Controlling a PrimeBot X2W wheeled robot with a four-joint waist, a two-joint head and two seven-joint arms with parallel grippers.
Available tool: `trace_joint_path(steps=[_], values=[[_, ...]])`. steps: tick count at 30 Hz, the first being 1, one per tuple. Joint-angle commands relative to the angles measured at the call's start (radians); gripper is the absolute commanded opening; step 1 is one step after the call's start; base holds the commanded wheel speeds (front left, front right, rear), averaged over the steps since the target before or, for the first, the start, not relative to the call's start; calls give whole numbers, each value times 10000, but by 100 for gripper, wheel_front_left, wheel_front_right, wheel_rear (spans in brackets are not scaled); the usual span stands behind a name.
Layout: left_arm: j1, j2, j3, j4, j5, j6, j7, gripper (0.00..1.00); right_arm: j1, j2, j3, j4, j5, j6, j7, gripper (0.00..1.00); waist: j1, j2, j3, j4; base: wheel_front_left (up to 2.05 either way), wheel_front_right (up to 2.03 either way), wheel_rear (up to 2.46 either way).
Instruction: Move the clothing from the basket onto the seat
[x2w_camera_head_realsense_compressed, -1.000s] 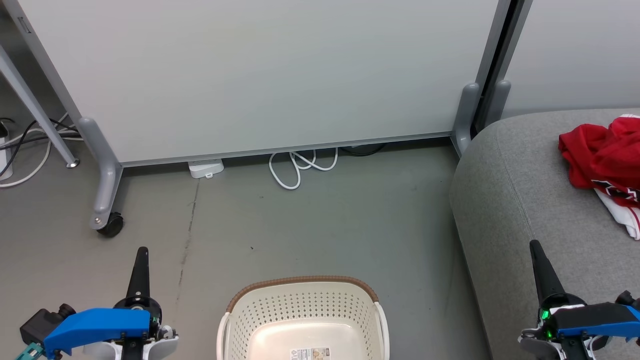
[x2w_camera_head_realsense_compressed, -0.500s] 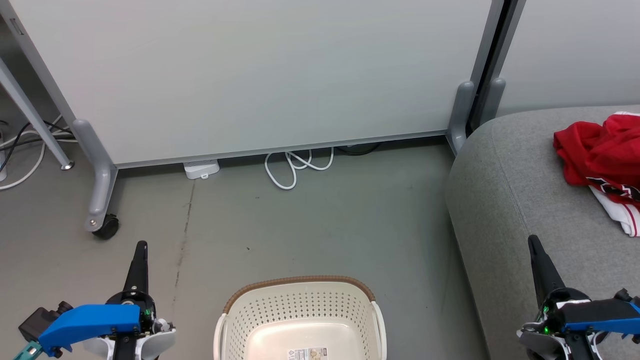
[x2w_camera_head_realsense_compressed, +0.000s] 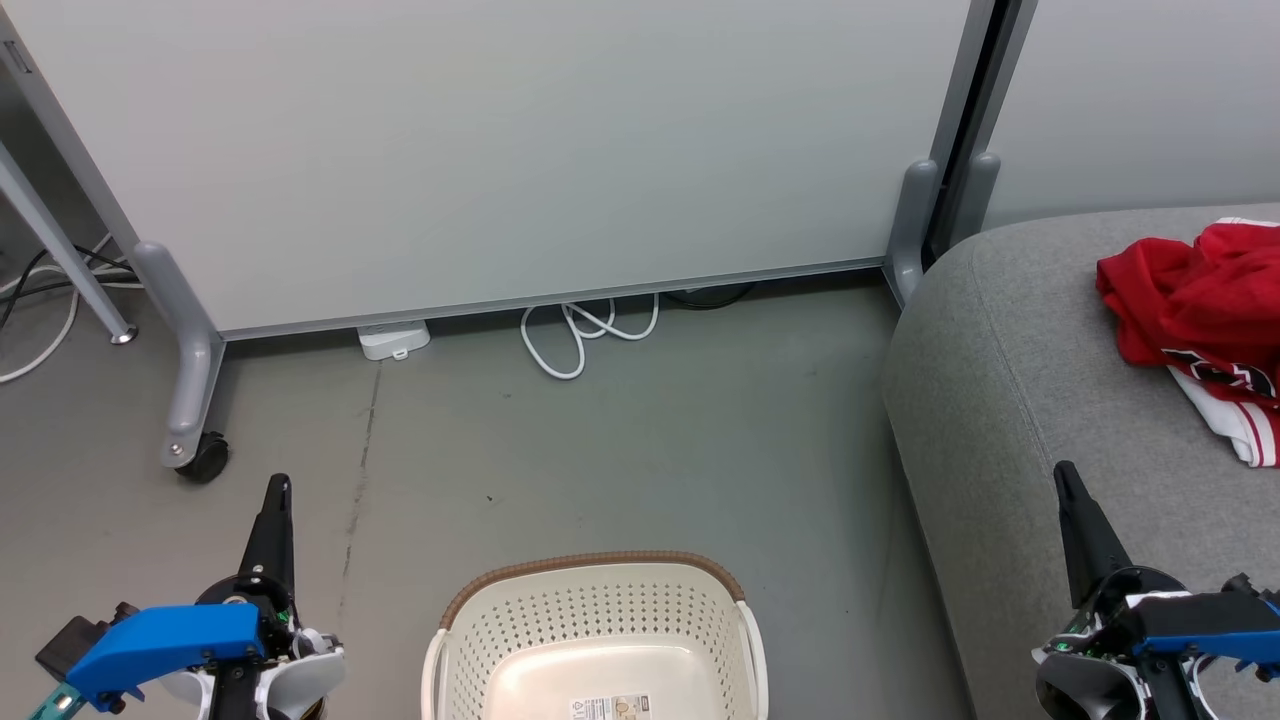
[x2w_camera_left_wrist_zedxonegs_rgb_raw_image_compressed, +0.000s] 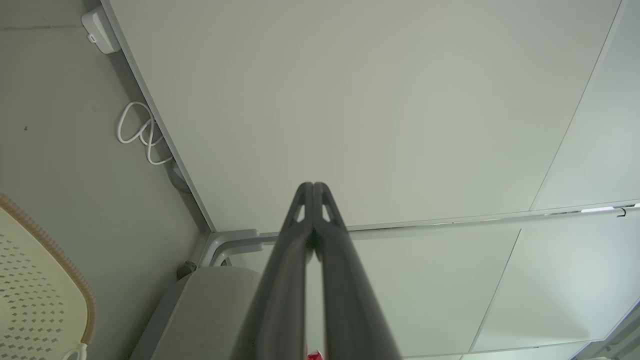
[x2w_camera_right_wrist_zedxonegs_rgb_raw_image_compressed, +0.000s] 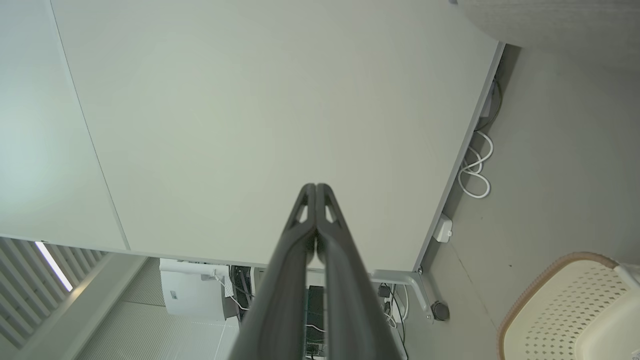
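The red clothing (x2w_camera_head_realsense_compressed: 1200, 305) with white and dark trim lies bunched on the light grey seat (x2w_camera_head_realsense_compressed: 1010, 400) at the right edge of the head view. The cream basket (x2w_camera_head_realsense_compressed: 595, 640) with a brown rim stands on the floor at the bottom centre; its visible inside holds only a label. My left gripper (x2w_camera_head_realsense_compressed: 279, 484) is shut and holds nothing, left of the basket over the floor. My right gripper (x2w_camera_head_realsense_compressed: 1063, 468) is shut and holds nothing, over the seat's near part, below the clothing. Both wrist views show shut fingers, the left gripper (x2w_camera_left_wrist_zedxonegs_rgb_raw_image_compressed: 313, 185) and the right gripper (x2w_camera_right_wrist_zedxonegs_rgb_raw_image_compressed: 316, 186), pointing at the panel.
A pale partition panel (x2w_camera_head_realsense_compressed: 500, 150) on grey wheeled feet (x2w_camera_head_realsense_compressed: 190, 400) runs across the back. A looped white cable (x2w_camera_head_realsense_compressed: 585, 335) and a white box (x2w_camera_head_realsense_compressed: 393, 338) lie at its foot. More cables (x2w_camera_head_realsense_compressed: 40, 300) sit at far left. Grey floor (x2w_camera_head_realsense_compressed: 620, 450) spreads between panel and basket.
The whole head view has shifted a little left and up, so the camera moved. Both grippers stay shut and sit slightly higher and further left in the picture.
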Motion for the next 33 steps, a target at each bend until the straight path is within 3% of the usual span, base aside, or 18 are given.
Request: trace_joint_path(steps=[1,12,33], values=[[-197,-7,45,-70,-229,-98,74,0,-177,-45,-25,12,226,9,69,0,-1,0,2,-16,0,0,0],[-231,-11,112,-95,-931,-121,246,0,-255,-46,-36,53,897,9,249,0,-1,0,13,-100,0,0,0],[-222,-11,108,-88,-910,-111,254,0,-253,-44,-34,49,877,9,252,0,-1,0,13,-103,0,0,0]])
